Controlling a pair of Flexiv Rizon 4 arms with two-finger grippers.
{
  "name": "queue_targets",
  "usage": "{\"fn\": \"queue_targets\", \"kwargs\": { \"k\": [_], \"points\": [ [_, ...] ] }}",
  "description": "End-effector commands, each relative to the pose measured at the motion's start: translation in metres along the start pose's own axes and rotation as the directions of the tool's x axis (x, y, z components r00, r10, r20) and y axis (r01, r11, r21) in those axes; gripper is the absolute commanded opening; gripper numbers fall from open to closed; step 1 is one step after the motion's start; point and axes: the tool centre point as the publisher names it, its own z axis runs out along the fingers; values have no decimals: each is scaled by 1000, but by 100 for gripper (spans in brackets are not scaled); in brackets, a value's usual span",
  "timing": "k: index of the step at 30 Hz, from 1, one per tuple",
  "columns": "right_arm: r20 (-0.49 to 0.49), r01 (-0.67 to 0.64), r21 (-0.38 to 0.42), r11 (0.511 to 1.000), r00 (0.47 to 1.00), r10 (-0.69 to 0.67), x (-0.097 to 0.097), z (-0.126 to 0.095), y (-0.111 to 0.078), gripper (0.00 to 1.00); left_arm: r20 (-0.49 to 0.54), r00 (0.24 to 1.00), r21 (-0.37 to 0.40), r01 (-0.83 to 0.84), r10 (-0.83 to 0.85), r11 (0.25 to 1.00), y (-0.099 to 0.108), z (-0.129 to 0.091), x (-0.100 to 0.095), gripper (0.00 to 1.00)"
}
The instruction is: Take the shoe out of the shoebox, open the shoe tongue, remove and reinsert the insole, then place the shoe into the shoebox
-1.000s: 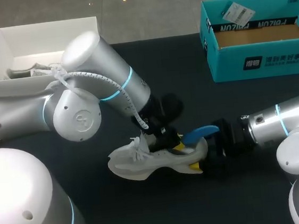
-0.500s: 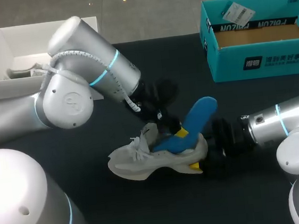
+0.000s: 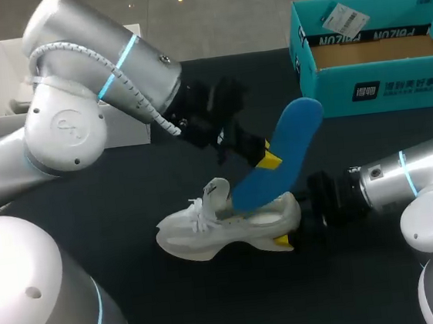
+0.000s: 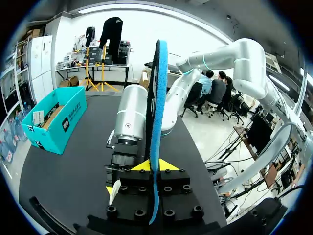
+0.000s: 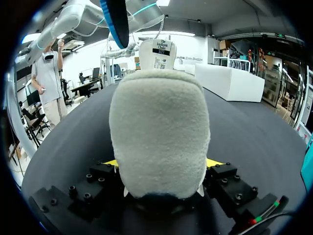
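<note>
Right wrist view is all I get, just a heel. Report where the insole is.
Observer: The left gripper pinches the blue insole near its middle, edge-on between both fingers.
Operator: Say whether it is out yet.
Observer: Not clearly. In the head view its lower end meets the opening of the shoe, beside the raised tongue.
Operator: Give me its tilt.
Observer: Its upper end leans toward the teal shoebox.

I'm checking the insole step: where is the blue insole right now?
Head view, mid-table: the blue insole is clamped in the left gripper, slanting up above the white shoe, whose heel the right gripper holds.
</note>
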Motion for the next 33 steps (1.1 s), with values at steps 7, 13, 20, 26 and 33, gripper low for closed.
{"fn": "queue_targets", "kwargs": {
  "k": [7,13,20,26,33],
  "points": [
    [2,-1,8,1000,1000,1,1,2,1,0,70,997,-26,-19,21,999,-20,-11,25,0],
    [2,-1,8,1000,1000,1,1,2,1,0,70,997,-26,-19,21,999,-20,-11,25,0],
    [2,-1,8,1000,1000,1,1,2,1,0,70,997,-26,-19,21,999,-20,-11,25,0],
    [2,-1,8,1000,1000,1,1,2,1,0,70,997,-26,-19,21,999,-20,-11,25,0],
    [2,-1,8,1000,1000,1,1,2,1,0,70,997,-26,-19,21,999,-20,-11,25,0]
  ]
}}
